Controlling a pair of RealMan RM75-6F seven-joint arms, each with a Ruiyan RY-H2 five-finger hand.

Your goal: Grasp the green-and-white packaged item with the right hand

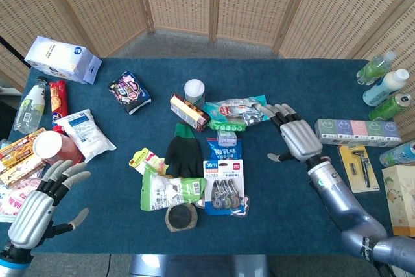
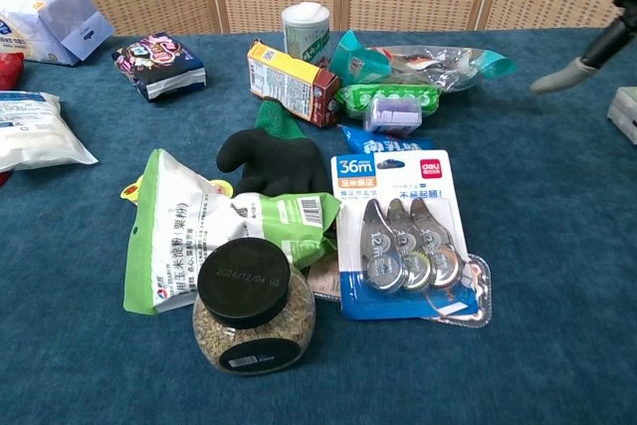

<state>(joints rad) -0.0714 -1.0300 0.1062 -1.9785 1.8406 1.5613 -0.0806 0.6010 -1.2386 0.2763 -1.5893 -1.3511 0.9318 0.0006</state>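
Right hand [image 1: 296, 137] fingers spread, empty, hovering over the blue desk [image 1: 285, 205] just right of the clear snack bag [image 1: 241, 109]; green-and-white packaged item [image 1: 170, 192] lies well apart, near-left, beside black glove [image 1: 183, 154], touching seed jar [image 1: 181, 217].

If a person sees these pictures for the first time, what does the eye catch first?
Most likely the crowded pile at the table's middle: a green-and-white packaged item lying flat, a black-lidded jar in front of it, a black glove behind. Next, the right robot hand, fingers spread, above the cloth, right of the pile. The left robot hand is open at the near left edge.
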